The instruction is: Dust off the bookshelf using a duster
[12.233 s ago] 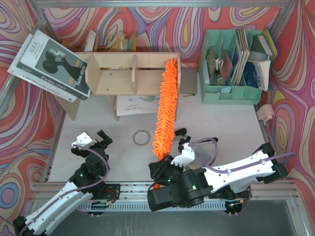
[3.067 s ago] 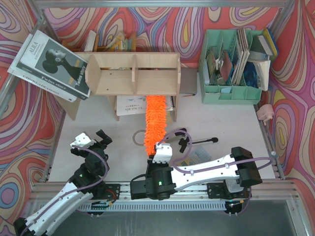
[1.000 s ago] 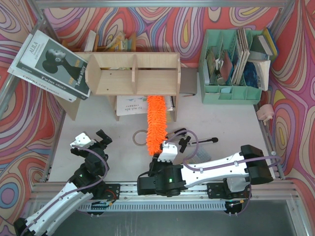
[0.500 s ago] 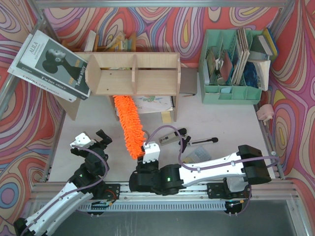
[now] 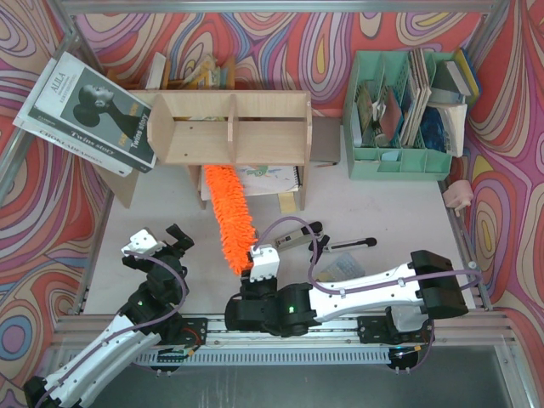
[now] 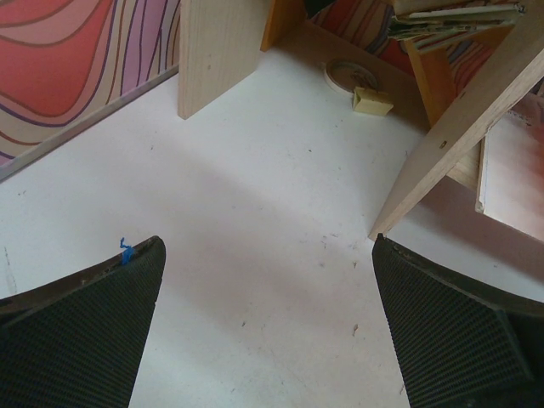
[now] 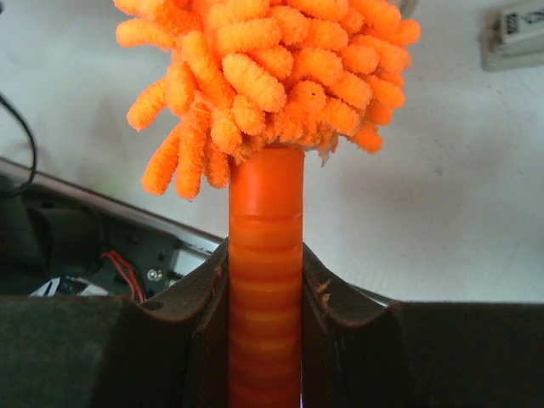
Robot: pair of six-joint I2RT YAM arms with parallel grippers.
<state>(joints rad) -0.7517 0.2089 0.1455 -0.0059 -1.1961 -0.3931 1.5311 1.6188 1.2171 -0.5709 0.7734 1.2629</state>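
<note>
- Fingers (image 7: 204,306) of right gripper (image 7: 265,289) clamp the duster (image 5: 228,212) handle; arm stretched low toward 9 o'clock.
- Its head slants to 11 o'clock, tip under the bookshelf (image 5: 229,127).
- At 7 o'clock, left gripper (image 6: 268,323) hangs spread wide.

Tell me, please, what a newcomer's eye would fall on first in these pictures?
The bright orange duster in the middle of the table: its handle is clamped in the right gripper and its far end is at the near edge of the wooden bookshelf. Then the swirling red-and-purple walls all around.
</note>
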